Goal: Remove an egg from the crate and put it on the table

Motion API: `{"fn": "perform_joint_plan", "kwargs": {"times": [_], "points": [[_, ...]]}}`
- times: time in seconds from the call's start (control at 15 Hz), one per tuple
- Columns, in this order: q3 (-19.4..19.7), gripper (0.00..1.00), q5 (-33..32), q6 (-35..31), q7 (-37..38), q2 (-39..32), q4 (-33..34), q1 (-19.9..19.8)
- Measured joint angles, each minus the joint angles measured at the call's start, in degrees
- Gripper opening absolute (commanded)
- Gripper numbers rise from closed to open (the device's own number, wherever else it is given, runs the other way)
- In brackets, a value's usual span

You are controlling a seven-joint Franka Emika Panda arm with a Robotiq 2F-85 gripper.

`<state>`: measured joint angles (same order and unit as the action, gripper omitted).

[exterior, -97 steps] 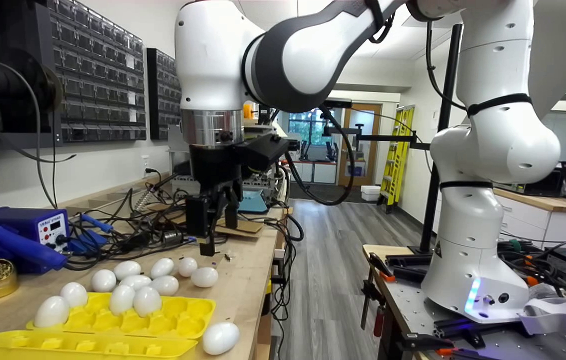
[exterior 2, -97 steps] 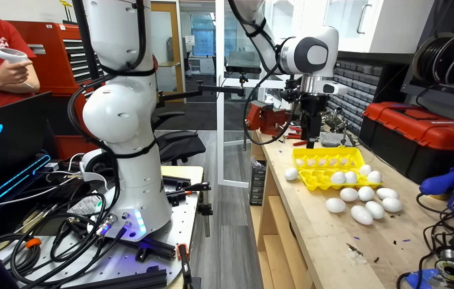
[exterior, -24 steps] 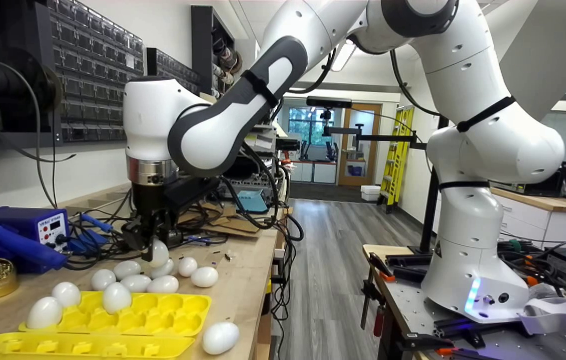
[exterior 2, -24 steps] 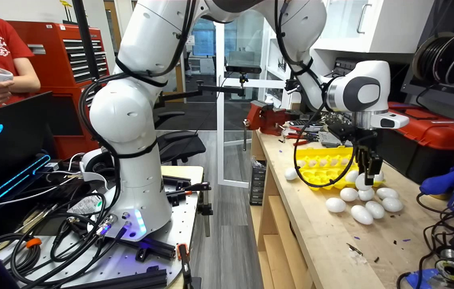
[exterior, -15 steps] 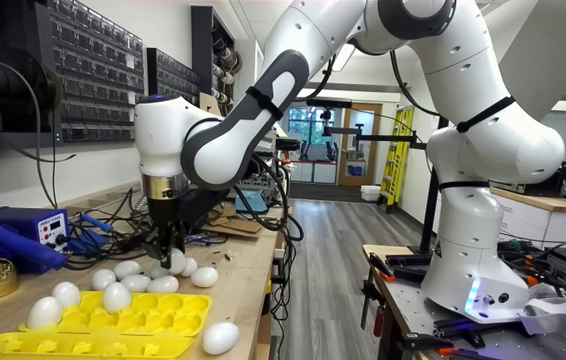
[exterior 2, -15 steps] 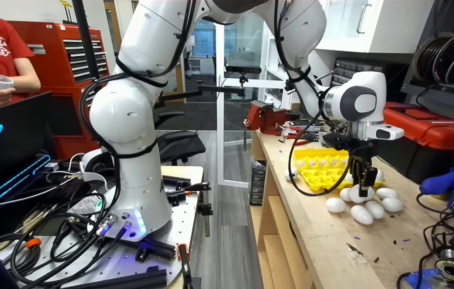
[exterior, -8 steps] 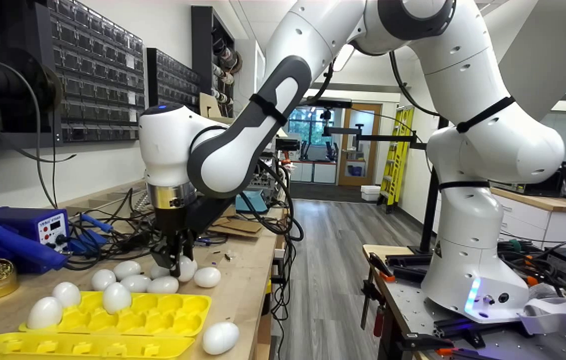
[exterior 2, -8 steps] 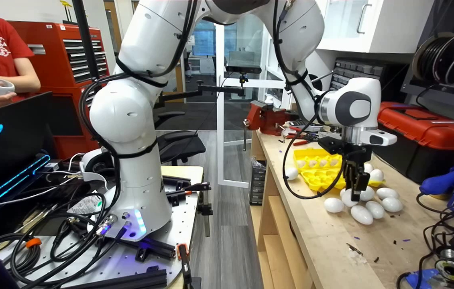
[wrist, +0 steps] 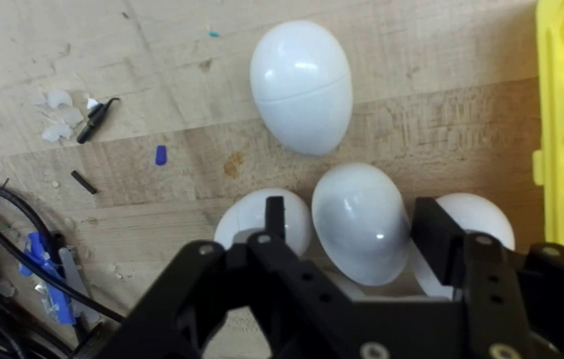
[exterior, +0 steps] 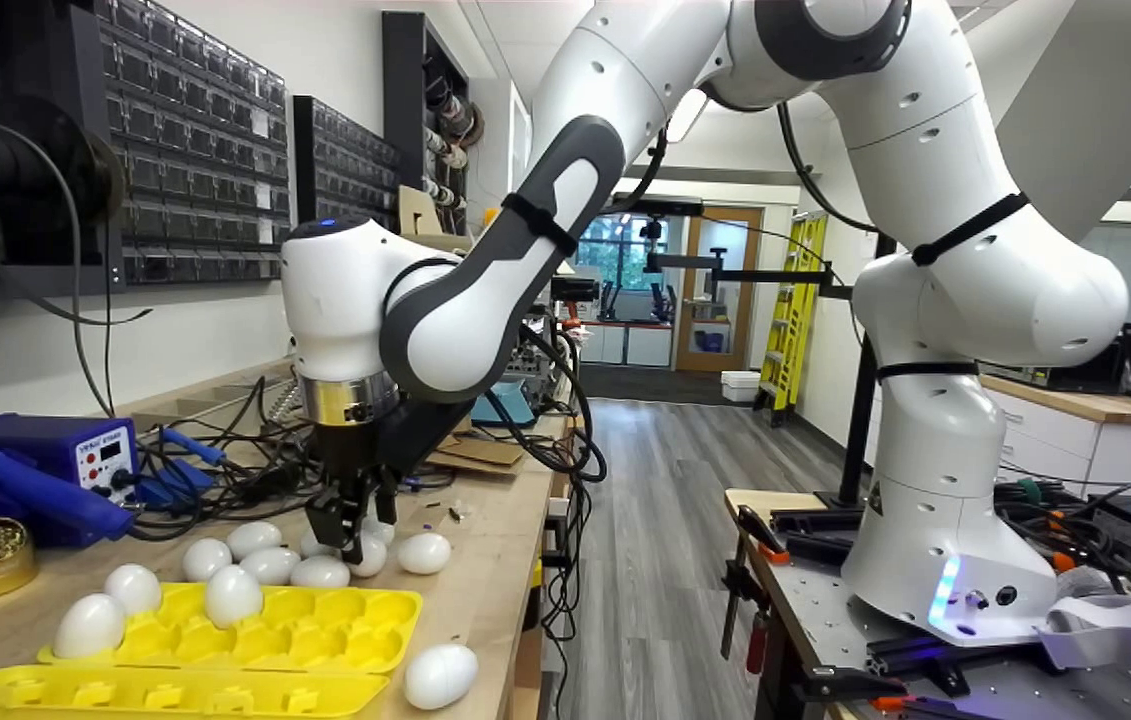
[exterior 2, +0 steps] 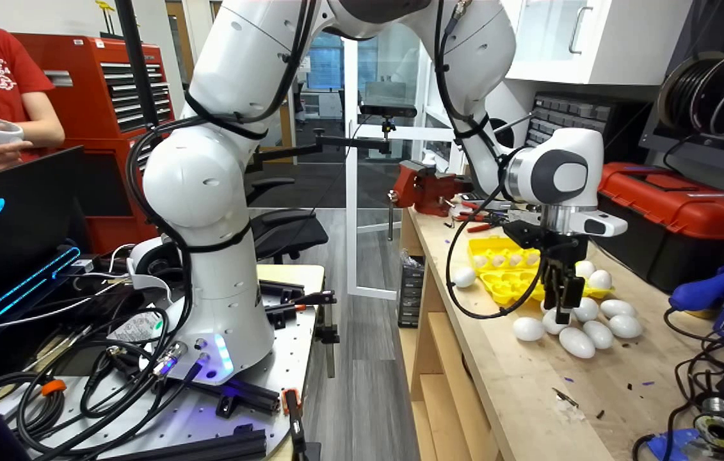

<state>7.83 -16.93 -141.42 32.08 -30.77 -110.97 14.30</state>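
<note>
My gripper (wrist: pixel 349 217) stands low over the table (wrist: pixel 187 174), its jaws apart around a white egg (wrist: pixel 361 224). A gap shows between that egg and the left finger (wrist: pixel 275 214); the right finger (wrist: pixel 431 234) is close beside it, and I cannot tell whether they touch. The egg seems to rest on the wood among other eggs. In both exterior views the black gripper (exterior: pixel 370 530) is down at the egg group, partly hiding the egg (exterior 2: pixel 554 323). The yellow crate (exterior: pixel 345 630) lies open beside them, with an egg (exterior: pixel 233 597) in a cup.
Several white eggs crowd around the gripper, one lying apart (wrist: pixel 301 87). Another egg (exterior: pixel 440 676) sits by the crate's end near the table edge. Tangled cables, a blue soldering station (exterior: pixel 55 470) and a red-black toolbox (exterior 2: pixel 688 224) line the wall side.
An egg has left a crate cup in the gripper. Over the last second the gripper came down among the eggs on the table and its jaws parted. A neighbouring egg shifted slightly.
</note>
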Motion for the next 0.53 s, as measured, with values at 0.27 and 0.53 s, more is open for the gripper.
{"fn": "perform_joint_plan", "kwargs": {"times": [0.27, 0.53], "points": [[0.0, 1.0, 0.03, -0.08, 0.4, 0.1, 0.15, 0.0], [0.0, 1.0, 0.03, -0.2, 0.84, 1.28, 0.32, 0.02]]}}
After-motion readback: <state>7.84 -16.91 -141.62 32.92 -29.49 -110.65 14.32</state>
